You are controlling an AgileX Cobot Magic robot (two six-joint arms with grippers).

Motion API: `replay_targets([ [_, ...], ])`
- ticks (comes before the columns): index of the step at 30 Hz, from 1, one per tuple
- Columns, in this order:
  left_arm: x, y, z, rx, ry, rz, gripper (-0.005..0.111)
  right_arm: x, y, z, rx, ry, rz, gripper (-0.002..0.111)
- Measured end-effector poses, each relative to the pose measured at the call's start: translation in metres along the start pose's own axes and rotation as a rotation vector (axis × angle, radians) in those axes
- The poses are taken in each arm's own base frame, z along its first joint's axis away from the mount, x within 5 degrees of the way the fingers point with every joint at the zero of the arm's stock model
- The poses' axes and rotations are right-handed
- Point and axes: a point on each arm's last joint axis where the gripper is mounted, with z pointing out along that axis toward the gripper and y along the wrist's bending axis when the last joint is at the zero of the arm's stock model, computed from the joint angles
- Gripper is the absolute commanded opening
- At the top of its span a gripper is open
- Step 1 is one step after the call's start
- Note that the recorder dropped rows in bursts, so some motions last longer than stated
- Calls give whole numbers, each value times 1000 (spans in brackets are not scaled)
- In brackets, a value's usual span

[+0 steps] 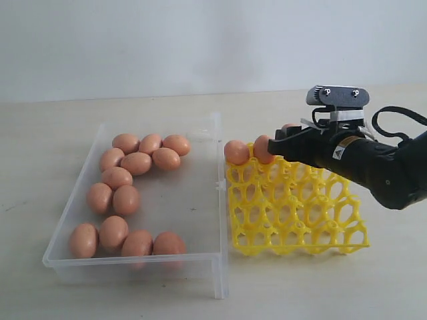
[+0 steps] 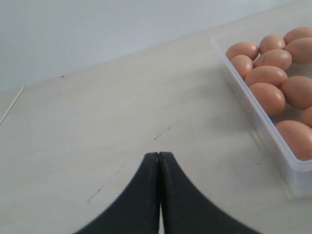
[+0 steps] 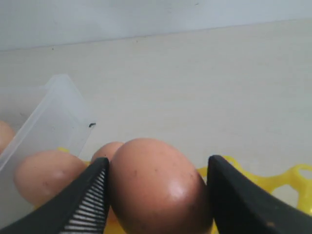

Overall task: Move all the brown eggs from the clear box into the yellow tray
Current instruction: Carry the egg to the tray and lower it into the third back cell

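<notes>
I'm looking at a pale, faintly grained table (image 1: pixel 320 287), matt, with a few small dark specks (image 2: pixel 157 136) just ahead of my left fingers (image 2: pixel 141 204), which point along the tabletop. Two things lie directly on it. The box (image 1: pixel 133 265) sits flat, one end wall ahead of the left fingertips and off to one side, apart from them. The tray (image 1: pixel 300 220) lies just beside the box on its clasp side; I can't tell whether they touch. My right fingers (image 1: pixel 283 143) hang over the tray, their tips at its far row, close to the corner nearest the box and pointing towards the box.
</notes>
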Motion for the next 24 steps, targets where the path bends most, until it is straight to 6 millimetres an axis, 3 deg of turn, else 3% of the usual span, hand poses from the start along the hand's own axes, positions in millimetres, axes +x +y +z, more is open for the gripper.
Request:
replay_targets([
  [9,0,0,0,0,0,0,0,9,-2,5,0,20,-60,4],
  [11,0,0,0,0,0,0,0,10,-2,5,-3,28,-89,16],
  [12,0,0,0,0,0,0,0,10,-2,5,-3,30,-94,29],
  [13,0,0,0,0,0,0,0,11,-3,5,0,35,-98,35],
  [14,0,0,0,0,0,0,0,11,-3,5,1,40,-98,51],
  [17,0,0,0,0,0,0,0,12,-4,5,4,53,-99,75],
  [21,0,0,0,0,0,0,0,12,-4,4,6,60,-99,74],
  [24,0,0,0,0,0,0,0,-4,0,-6,7,45,-102,74],
])
